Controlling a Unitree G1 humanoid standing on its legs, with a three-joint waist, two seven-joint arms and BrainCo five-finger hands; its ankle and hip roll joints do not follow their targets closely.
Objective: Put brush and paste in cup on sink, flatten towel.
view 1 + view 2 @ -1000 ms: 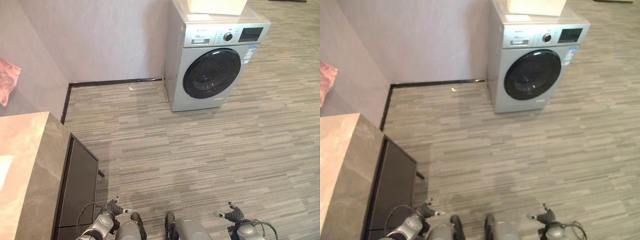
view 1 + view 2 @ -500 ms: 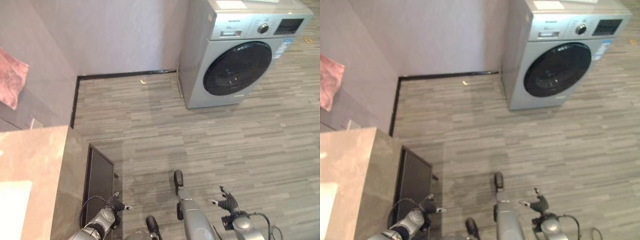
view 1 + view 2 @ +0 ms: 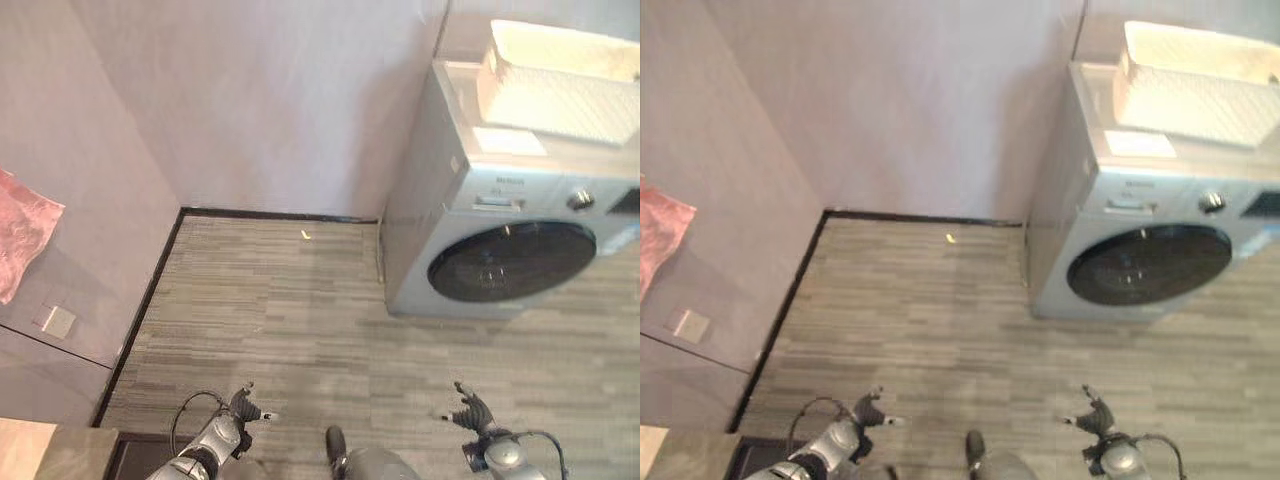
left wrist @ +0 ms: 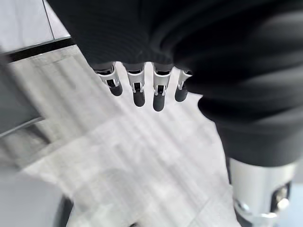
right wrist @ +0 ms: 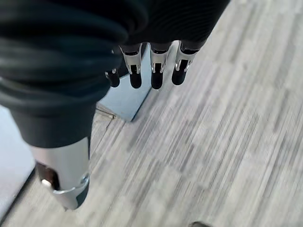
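Against the wall, a washing machine (image 3: 500,240) is standing with a white basket (image 3: 560,80) on top. A pink towel (image 3: 22,240) is hanging at left. Left hand (image 3: 243,408) and right hand (image 3: 472,412) are hanging low, fingers (image 4: 137,90) relaxed, holding nothing.

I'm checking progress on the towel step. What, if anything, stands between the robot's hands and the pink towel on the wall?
Nothing visible stands between them. The pink towel hangs on the wall to the robot's left, with bare floor below. The left hand and right hand hang low over that floor, empty.
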